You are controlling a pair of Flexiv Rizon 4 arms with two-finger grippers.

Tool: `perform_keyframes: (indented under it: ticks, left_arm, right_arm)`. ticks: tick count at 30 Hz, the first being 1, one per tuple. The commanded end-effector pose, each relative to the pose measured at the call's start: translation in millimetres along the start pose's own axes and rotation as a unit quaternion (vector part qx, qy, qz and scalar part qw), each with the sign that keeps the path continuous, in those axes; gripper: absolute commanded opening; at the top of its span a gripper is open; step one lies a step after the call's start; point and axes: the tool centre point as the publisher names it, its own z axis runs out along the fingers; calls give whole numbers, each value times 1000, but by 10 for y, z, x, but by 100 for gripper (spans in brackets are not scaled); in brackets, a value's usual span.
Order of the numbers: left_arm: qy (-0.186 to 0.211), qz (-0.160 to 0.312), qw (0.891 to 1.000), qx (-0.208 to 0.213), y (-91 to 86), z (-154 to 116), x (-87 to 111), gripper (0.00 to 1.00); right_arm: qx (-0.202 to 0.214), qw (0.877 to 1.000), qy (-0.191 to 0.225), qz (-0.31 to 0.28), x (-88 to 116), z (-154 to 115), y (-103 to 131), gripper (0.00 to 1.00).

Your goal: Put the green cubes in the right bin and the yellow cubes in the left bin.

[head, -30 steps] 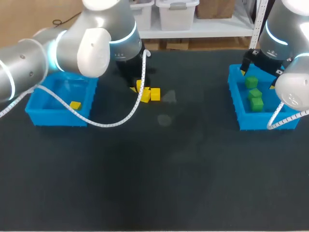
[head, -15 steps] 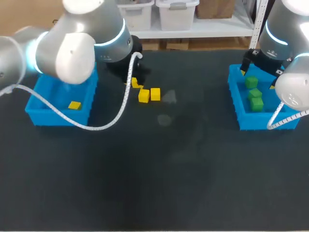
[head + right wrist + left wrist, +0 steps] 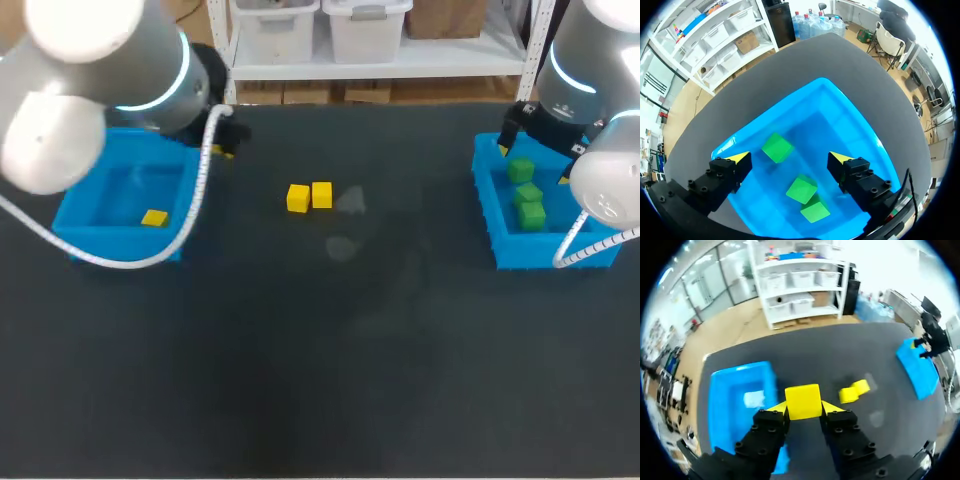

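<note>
My left gripper (image 3: 802,409) is shut on a yellow cube (image 3: 802,400), held above the table beside the left blue bin (image 3: 740,400). In the head view this gripper (image 3: 226,148) sits by the far right corner of the left bin (image 3: 120,243), mostly hidden under the arm. One yellow cube (image 3: 154,217) lies in that bin. Two more yellow cubes (image 3: 298,198) (image 3: 321,194) lie side by side on the mat. My right gripper (image 3: 789,159) hangs open over the right bin (image 3: 850,120), which holds three green cubes (image 3: 777,147) (image 3: 801,188) (image 3: 815,210).
The dark mat stretches between the two bins. The right bin (image 3: 490,215) stands near the table's right edge. A white cable hangs from my left arm (image 3: 205,190) across the left bin's right wall.
My left arm has swung left, from the cluster of yellow cubes to the left bin's far corner, carrying one cube. Two cubes stay on the mat. The right arm has not moved.
</note>
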Motion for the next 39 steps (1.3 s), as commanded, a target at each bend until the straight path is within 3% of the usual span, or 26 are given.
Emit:
perform_keyframes:
  ticks: [1, 4, 8, 9, 10, 16, 20, 23, 26, 29, 31, 34, 38, 39]
  left_arm:
    - [-35, -33, 998, -39, 336, -309, 189, 0]
    - [-24, -61, 995, -76, 581, -273, 346, 0]
    - [-2, -81, 992, -91, 757, -206, 538, 0]
    - [4, -82, 992, -96, 772, -188, 575, 16]
    - [5, -82, 992, -98, 781, -174, 601, 100]
    - [-2, -84, 990, -116, 775, -169, 627, 100]
    - [-18, -68, 992, -110, 663, -212, 508, 100]
    - [-34, -46, 996, -68, 463, -252, 313, 100]
    - [-41, 5, 999, -11, 165, -264, 108, 100]
    - [-33, 82, 993, 73, -171, -224, -35, 100]
    - [-27, 148, 982, 118, -374, -185, -97, 100]
    - [12, 257, 954, 154, -618, -103, -132, 100]
    - [66, 378, 906, 179, -836, -3, -185, 100]
    - [79, 410, 889, 189, -893, 27, -189, 100]
  right_arm:
    - [0, 1000, 0, 0, 1, 1, -5, 100]
    - [0, 1000, 0, 0, 1, 1, -5, 100]
    - [0, 1000, 0, 0, 1, 1, -5, 100]
    - [0, 1000, 0, 0, 1, 1, -5, 100]
    - [0, 1000, 0, 0, 1, 1, -5, 100]
    - [0, 1000, 0, 0, 1, 1, -5, 100]
    - [0, 1000, 0, 0, 1, 1, -5, 100]
    - [0, 1000, 0, 0, 1, 1, -5, 100]
    - [0, 1000, 0, 0, 1, 1, -5, 100]
    - [0, 1000, 0, 0, 1, 1, -5, 100]
    - [0, 1000, 0, 0, 1, 1, -5, 100]
    - [0, 1000, 0, 0, 1, 1, -5, 100]
    - [0, 1000, 0, 0, 1, 1, -5, 100]
    - [0, 1000, 0, 0, 1, 1, -5, 100]
